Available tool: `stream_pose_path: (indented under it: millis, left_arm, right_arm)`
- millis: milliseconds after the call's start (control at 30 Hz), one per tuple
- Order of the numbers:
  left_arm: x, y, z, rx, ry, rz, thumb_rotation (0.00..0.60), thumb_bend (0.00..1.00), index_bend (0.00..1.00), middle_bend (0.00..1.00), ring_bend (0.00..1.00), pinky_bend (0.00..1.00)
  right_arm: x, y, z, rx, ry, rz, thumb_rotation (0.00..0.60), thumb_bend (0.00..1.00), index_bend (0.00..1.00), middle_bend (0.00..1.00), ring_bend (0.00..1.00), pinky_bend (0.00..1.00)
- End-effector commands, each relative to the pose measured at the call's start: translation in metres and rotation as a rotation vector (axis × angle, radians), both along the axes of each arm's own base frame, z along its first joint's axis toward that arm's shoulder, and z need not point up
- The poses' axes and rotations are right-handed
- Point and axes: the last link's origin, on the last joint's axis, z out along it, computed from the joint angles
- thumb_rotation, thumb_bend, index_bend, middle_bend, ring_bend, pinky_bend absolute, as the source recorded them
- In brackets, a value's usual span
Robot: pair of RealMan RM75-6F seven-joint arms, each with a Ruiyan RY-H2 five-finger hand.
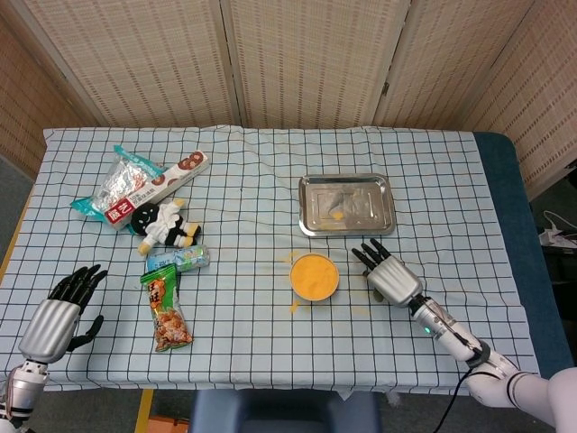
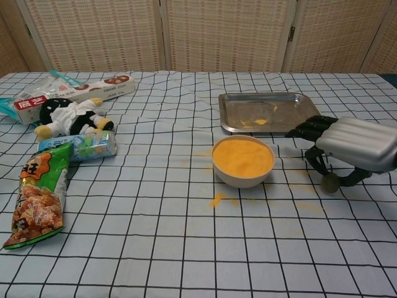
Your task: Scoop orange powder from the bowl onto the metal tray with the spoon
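A white bowl (image 1: 314, 275) (image 2: 242, 161) full of orange powder stands mid-table. Behind it lies the metal tray (image 1: 306, 206) (image 2: 291, 110) with a small dab of powder (image 2: 261, 121) on it. My right hand (image 1: 392, 278) (image 2: 360, 144) hovers right of the bowl, beside the tray's near right corner, palm down. It holds a small spoon (image 2: 329, 182) under the palm, its round head hanging just above the cloth. The head view shows the spoon's head beside the palm. My left hand (image 1: 59, 316) hovers at the near left table edge, fingers apart, holding nothing.
Spilled powder (image 2: 217, 200) marks the cloth in front of the bowl. On the left lie a snack bag (image 2: 38, 198), a small green packet (image 2: 80, 144), a plush toy (image 2: 71, 118), a long biscuit box (image 1: 180, 171) and a foil bag (image 1: 122, 185).
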Motion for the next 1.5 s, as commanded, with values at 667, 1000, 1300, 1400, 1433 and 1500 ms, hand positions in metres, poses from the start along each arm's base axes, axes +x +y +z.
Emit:
stream_pose_path:
  millis: [667,1000,1300,1400,1433,1500]
  left_arm:
    - [0.004,-0.007,0.008,-0.035,-0.065,-0.037,0.6,0.44,0.0,0.0,0.0,0.15]
    - [0.003,-0.01,0.019,-0.034,-0.099,-0.052,0.6,0.44,0.0,0.0,0.0,0.15]
    - [0.004,-0.013,0.023,-0.034,-0.117,-0.069,0.6,0.44,0.0,0.0,0.0,0.15]
    - [0.004,-0.013,0.023,-0.035,-0.117,-0.072,0.6,0.44,0.0,0.0,0.0,0.15]
    - [0.004,-0.013,0.023,-0.035,-0.117,-0.071,0.6,0.44,0.0,0.0,0.0,0.15]
    - [0.004,-0.013,0.023,-0.033,-0.117,-0.069,0.6,0.44,0.0,0.0,0.0,0.15]
  right_arm:
    - [0.111,-0.003,0.019,-0.29,-0.178,-0.092,0.6,0.33,0.63,0.06,0.0,0.0]
    - [0.151,0.014,-0.015,-0.285,-0.132,-0.196,0.6,0.32,0.59,0.06,0.0,0.0]
    - [0.163,0.016,-0.034,-0.238,-0.068,-0.21,0.6,0.32,0.59,0.05,0.0,0.0]
    - [0.166,0.011,-0.041,-0.243,-0.047,-0.202,0.6,0.32,0.58,0.05,0.0,0.0]
    - [0.167,0.008,-0.044,-0.248,-0.041,-0.2,0.6,0.32,0.58,0.05,0.0,0.0]
    - [0.168,0.005,-0.049,-0.247,-0.039,-0.204,0.6,0.32,0.57,0.05,0.0,0.0]
